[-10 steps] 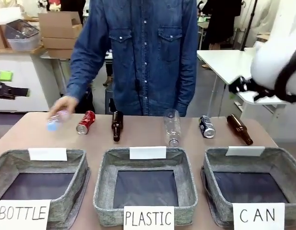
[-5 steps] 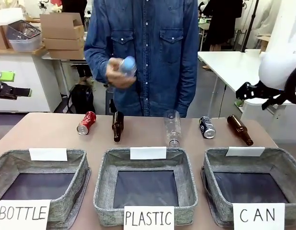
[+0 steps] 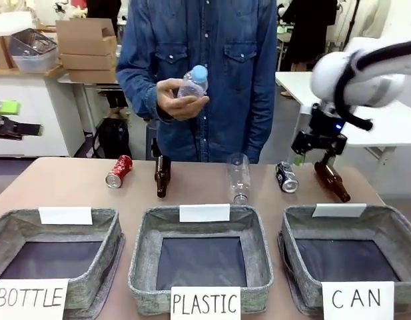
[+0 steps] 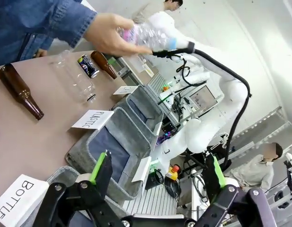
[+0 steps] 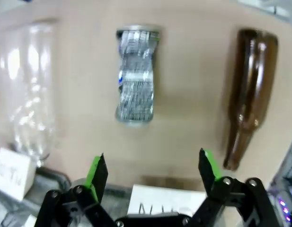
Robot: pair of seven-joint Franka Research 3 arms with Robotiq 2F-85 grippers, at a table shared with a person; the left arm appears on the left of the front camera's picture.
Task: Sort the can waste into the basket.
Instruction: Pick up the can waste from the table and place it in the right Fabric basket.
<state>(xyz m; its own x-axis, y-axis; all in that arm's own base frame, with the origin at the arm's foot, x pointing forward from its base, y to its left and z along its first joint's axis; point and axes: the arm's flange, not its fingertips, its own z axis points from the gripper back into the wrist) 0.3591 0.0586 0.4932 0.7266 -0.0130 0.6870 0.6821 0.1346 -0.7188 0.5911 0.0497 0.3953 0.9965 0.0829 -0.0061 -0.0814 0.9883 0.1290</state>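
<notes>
Basket [image 3: 390, 220] with white "CAN" sign [image 3: 358, 300]

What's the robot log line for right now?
right claw: open above blue can | left claw: open | red can: on table | CAN basket: no cans | person's hand: holding plastic bottle

Under my spread right claw [image 5: 150, 165] the dark blue can [image 5: 135, 75] lies with bare counter [image 5: 186, 94] along both its long sides. A brown glass bottle [image 5: 247, 90] flanks one side and a clear plastic bottle [image 5: 27, 94] the other, neither touching it. The CAN basket [image 3: 388, 219] stands open-topped nearer me.
</notes>
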